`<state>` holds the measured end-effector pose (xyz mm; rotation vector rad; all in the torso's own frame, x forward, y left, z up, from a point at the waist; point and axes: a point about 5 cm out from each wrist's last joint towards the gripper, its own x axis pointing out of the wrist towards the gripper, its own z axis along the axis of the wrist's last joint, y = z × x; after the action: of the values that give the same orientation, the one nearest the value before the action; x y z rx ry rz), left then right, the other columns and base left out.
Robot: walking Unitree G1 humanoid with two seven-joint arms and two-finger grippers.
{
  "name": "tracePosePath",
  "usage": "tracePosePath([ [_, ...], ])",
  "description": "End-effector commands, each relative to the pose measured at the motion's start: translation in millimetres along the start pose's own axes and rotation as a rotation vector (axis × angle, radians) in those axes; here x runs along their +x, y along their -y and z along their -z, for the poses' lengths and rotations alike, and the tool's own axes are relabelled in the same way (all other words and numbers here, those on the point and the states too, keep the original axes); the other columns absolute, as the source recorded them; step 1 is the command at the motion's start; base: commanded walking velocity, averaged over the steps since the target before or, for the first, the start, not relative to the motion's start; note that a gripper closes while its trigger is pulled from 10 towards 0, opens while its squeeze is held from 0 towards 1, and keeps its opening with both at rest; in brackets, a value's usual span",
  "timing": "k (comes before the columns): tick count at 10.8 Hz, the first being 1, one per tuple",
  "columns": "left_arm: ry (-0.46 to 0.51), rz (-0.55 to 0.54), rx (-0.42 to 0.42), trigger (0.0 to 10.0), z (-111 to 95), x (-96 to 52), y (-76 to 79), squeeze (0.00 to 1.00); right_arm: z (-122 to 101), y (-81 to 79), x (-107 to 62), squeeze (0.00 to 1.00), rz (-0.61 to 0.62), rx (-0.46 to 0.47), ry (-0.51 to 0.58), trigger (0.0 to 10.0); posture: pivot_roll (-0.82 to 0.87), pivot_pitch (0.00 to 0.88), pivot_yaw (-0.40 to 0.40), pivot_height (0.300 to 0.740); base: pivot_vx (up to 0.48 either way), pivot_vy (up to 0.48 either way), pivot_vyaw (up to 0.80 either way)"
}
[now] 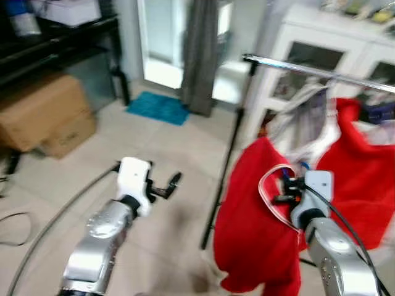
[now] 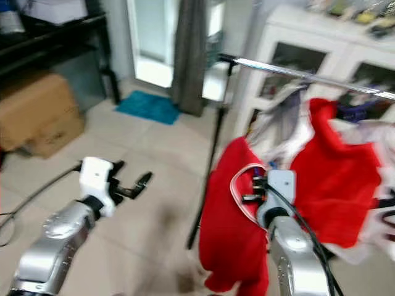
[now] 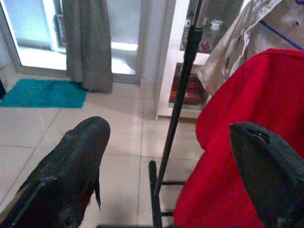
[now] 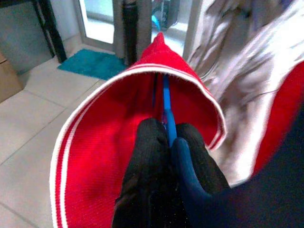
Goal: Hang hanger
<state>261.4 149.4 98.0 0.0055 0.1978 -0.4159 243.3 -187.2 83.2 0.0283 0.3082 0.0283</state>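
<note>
My right gripper [image 1: 285, 185] is shut on a blue hanger [image 4: 166, 111] that runs up from between its fingers into the white-trimmed collar of a red garment [image 1: 253, 228]. The garment hangs from the hanger in front of the clothes rack, below its metal rail [image 1: 308, 69]. The hanger's hook shows outside the cloth. My left gripper [image 1: 170, 185] is open and holds nothing. It is raised over the floor to the left of the rack's black pole [image 1: 225, 166]. In the left wrist view the pole [image 3: 178, 99] stands between its two fingers [image 3: 71, 166].
A pale garment [image 1: 308, 117] and another red one [image 1: 364, 166] hang on the rail. A white cabinet [image 1: 321, 49] stands behind the rack. Cardboard boxes [image 1: 43, 111], a teal mat [image 1: 158, 108], a grey curtain [image 1: 200, 55] and floor cables [image 1: 15, 228] lie to the left.
</note>
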Motion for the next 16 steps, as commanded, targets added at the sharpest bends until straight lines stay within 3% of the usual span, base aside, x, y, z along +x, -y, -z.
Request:
tracePosePath([
  [1,0.016,0.023,0.016,10.0,-4,2.5,6.8,0.0,-9,7.1,-2.3,0.0,0.027,-0.004,0.036,10.0,-0.15,0.0,-0.061,0.74,0.0,-0.349,0.0],
  [4,0.017,0.041,-0.007,10.0,-3,2.3,12.1,0.0,-12,1.9,-2.6,0.0,-0.032,-0.02,0.05,10.0,-0.14,0.0,-0.07,0.74,0.0,-0.114,0.0],
  [5,0.056,0.069,-0.056,10.0,-9,0.9,13.7,0.33,-21,-5.2,-1.2,0.0,-0.12,-0.062,0.077,10.0,-0.14,0.0,-0.076,0.74,0.0,0.0,0.0],
  [6,0.037,0.086,-0.056,10.0,-9,0.2,15.6,1.0,-25,-6.4,-0.9,0.0,-0.139,-0.067,0.086,10.0,-0.13,0.0,-0.077,0.74,0.0,0.0,0.0],
  [9,0.055,0.17,-0.076,10.0,-19,6.5,18.0,1.0,-48,-23.8,-4.1,0.0,-0.243,-0.069,0.159,10.0,-0.15,0.0,-0.057,0.74,0.0,0.0,0.0],
  [10,0.059,0.398,-0.13,10.0,-30,17.2,36.7,1.0,-57,-33.8,-1.7,0.0,-0.286,-0.122,0.166,10.0,-0.13,0.0,-0.053,0.74,0.0,0.0,0.0],
  [12,0.055,0.535,-0.155,10.0,-46,31.0,47.4,1.0,-67,-42.8,1.7,0.0,-0.316,-0.177,0.195,10.0,-0.15,0.0,-0.028,0.74,0.0,0.0,0.0],
  [13,0.026,0.569,-0.191,10.0,-45,39.9,52.6,0.73,-69,-44.7,0.7,0.0,-0.316,-0.225,0.207,10.0,-0.17,0.0,-0.01,0.74,0.0,0.0,0.0],
  [14,-0.011,0.614,-0.21,10.0,-40,43.6,59.8,0.0,-70,-45.4,-1.3,0.0,-0.311,-0.226,0.21,10.0,-0.17,0.0,-0.013,0.74,0.0,0.0,0.0],
  [16,-0.051,0.691,-0.191,10.0,-32,52.8,72.4,0.0,-73,-54.3,-2.6,0.0,-0.325,-0.201,0.229,10.0,-0.18,0.0,-0.013,0.74,0.0,0.0,0.0],
])
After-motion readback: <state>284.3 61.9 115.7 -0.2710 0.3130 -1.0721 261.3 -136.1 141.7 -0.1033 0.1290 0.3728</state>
